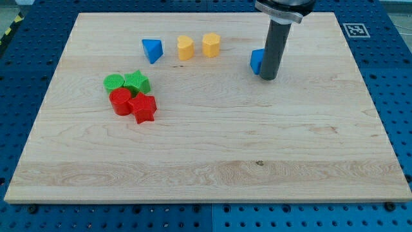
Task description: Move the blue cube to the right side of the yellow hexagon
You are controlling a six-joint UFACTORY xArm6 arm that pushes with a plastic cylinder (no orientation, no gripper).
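Note:
The blue cube [257, 60] sits on the wooden board at the view's upper right of centre, partly hidden behind the rod. My tip [268, 78] touches the board right against the cube's right side. The yellow hexagon [211, 44] stands to the cube's left, with a clear gap between them. A yellow heart-like block [185, 48] is just left of the hexagon.
A blue triangular block [152, 49] lies further left. At the view's left, a green round block [114, 82], a green star [137, 82], a red round block [120, 101] and a red star [143, 107] cluster together. The board's edge [206, 200] borders a blue perforated table.

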